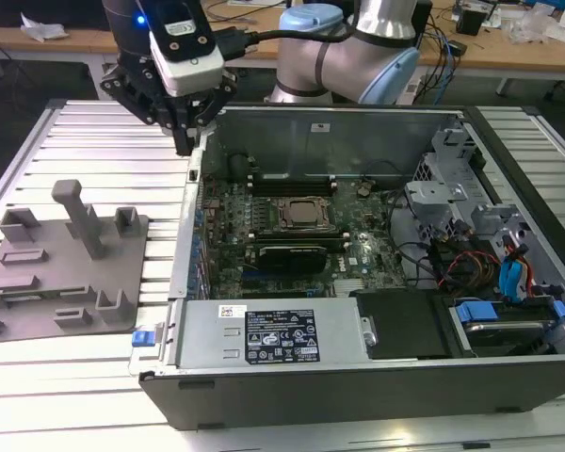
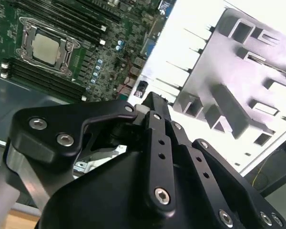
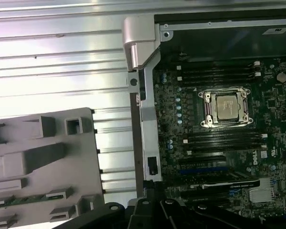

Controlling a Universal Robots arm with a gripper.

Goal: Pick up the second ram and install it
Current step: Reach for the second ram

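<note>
Down in a low slot of the grey tray (image 3: 81,162) lies the second ram (image 3: 19,201) — a thin green strip, seen in the first wrist view, well apart from the open computer case (image 1: 358,377). I'd judge it light and stiff but brittle, with chips and contacts that shouldn't be squeezed hard or scraped. The sensible hold looks to be across its two flat faces, near the middle of the long upper edge, so it hangs level and doesn't twist. The tray sits flat on the ribbed tabletop (image 1: 104,141), just beside the case. The pincer (image 1: 183,143) hovers above the case's corner wall, between tray and motherboard (image 3: 181,124) — its tips drawn together on nothing. Inside, long black slots (image 3: 219,138) flank the CPU socket (image 3: 227,107).
</note>
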